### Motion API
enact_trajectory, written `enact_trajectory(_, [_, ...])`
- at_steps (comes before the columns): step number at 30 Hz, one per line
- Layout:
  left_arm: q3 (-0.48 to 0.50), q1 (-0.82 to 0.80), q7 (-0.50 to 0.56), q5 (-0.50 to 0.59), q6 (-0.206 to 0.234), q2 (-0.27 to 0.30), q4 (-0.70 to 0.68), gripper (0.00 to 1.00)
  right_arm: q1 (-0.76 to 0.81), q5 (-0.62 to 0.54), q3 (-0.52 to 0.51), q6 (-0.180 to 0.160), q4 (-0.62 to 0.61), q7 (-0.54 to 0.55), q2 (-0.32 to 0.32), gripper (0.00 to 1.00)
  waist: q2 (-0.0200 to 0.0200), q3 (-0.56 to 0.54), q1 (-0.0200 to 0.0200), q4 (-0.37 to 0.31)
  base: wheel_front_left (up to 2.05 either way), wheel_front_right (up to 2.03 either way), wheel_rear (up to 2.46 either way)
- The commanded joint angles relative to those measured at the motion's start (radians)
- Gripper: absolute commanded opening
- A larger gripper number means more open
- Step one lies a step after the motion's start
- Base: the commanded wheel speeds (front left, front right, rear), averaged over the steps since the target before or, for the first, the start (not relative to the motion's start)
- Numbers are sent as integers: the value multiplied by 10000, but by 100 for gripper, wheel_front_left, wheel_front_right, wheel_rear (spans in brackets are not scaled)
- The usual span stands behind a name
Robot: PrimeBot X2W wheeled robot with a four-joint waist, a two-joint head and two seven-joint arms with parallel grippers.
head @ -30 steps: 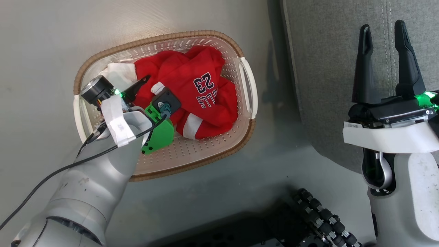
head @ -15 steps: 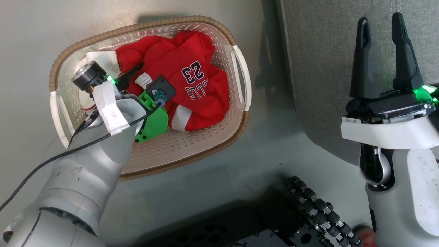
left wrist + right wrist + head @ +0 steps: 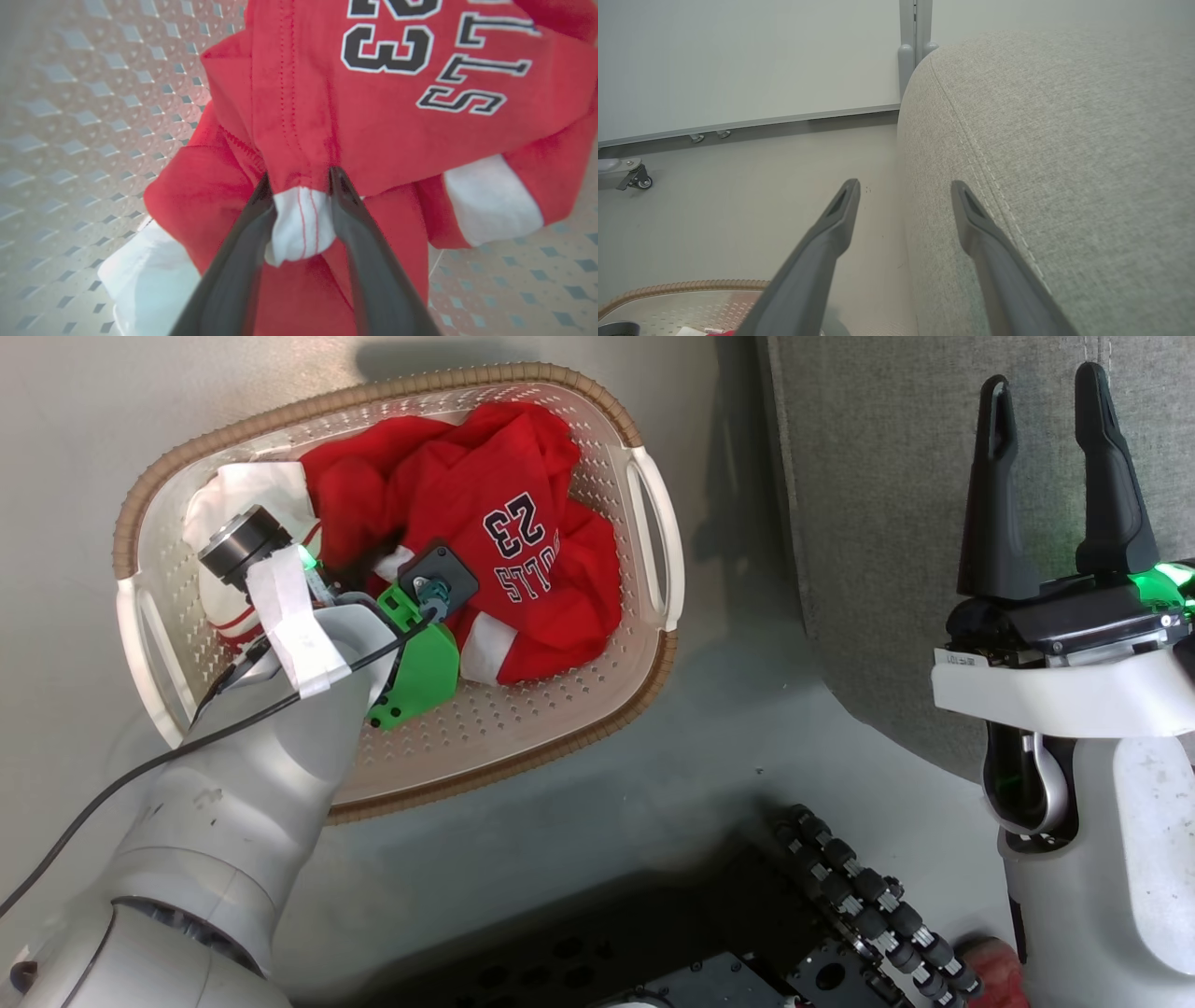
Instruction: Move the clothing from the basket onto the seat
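Red jersey (image 3: 485, 513) crumpled in basket (image 3: 523, 733) on floor (image 3: 75, 429), just beside seat (image 3: 878, 523). Left gripper (image 3: 300, 179) clamped on a white-and-red fold, clear from left wrist view; from head view, fingertips hidden in fabric. Right gripper (image 3: 1041, 392) spread wide, empty, over seat edge. From right wrist view: stitched seam along seat, corner of basket rim below.

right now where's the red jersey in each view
Head view: jersey upper left of centre, inside the basket.
Left wrist view: jersey across centre and top, white cuff pinched in the left hand.
Right wrist view: a red sliver of it at the bottom edge, left.
Shared landmark: the basket's perforated floor and brown rim.
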Motion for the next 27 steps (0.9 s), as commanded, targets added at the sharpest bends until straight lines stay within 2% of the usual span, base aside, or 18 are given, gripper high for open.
enact_trajectory(1, [-41, -121, -86, -59, -75, 8, 13, 0, -19, -65, -35, 1, -4, -31, -8, 100, -1, -7, -1, 33, 0, 0, 0])
enact_trajectory(7, [-139, 60, -607, -233, -130, -154, -172, 0, -13, -135, -87, 1, 167, -31, -9, 100, -1, -362, -1, 226, 0, 0, 0])
enact_trajectory(11, [-189, 414, -880, -420, 7, -249, -568, 0, 83, -204, -83, 1, 266, -31, -11, 100, -1, -954, -1, 396, 0, 0, 0])
enact_trajectory(18, [-193, 1334, -969, -946, 63, -335, -2260, 0, 467, -388, -177, 1, 468, -31, -14, 100, -1, -2342, -1, 687, 0, 0, 0])
enact_trajectory(20, [-135, 1877, -967, -1171, 163, -319, -3044, 0, 689, -506, -195, 1, 534, -31, -14, 100, -1, -3020, -1, 837, 0, 0, 0])
enact_trajectory(27, [101, 2856, -970, -1566, 501, -229, -4235, 0, 1350, -763, -252, 1, 707, -31, -15, 100, -1, -4433, -1, 1118, 0, 0, 0])
